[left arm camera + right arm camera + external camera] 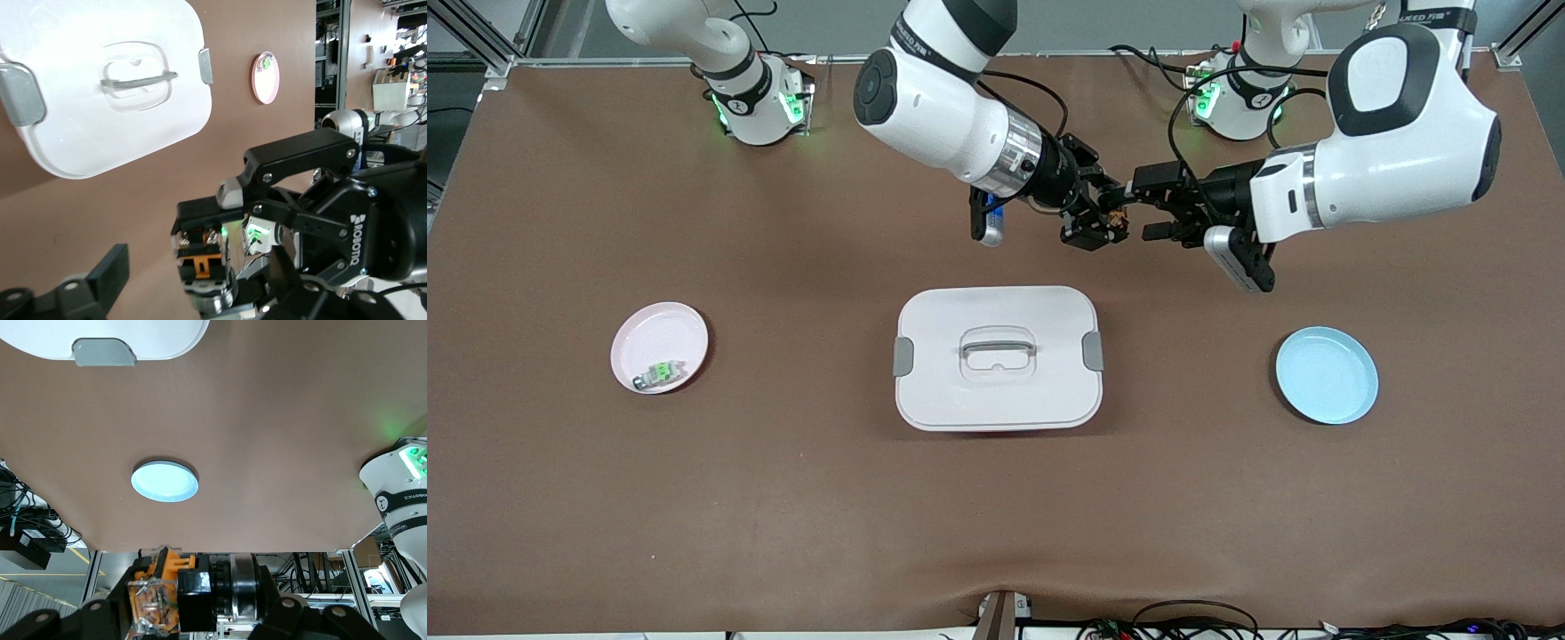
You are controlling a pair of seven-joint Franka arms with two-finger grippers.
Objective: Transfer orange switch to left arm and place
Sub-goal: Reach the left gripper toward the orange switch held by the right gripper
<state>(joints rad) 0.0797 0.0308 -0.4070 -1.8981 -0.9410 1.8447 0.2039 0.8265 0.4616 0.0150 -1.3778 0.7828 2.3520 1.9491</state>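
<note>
Right gripper (1107, 220): pinching the orange switch (1116, 216) in the air, over bare bench (783, 498).
Left gripper (1149, 206): spread, facing the switch.
Box (997, 357): mid-bench, nearer the front camera.

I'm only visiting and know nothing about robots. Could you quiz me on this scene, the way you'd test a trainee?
1. The right gripper and the left gripper meet in the air over the table mat. Which one holds the orange switch? A) right B) left C) neither
2. True or false: the pink plate has nothing on it.
3. Fill in: the blue plate lies toward the ____ arm's end of the table.

Key: 1 A, the left gripper is open. 2 False, a small green component lies on it. 3 left.
</note>
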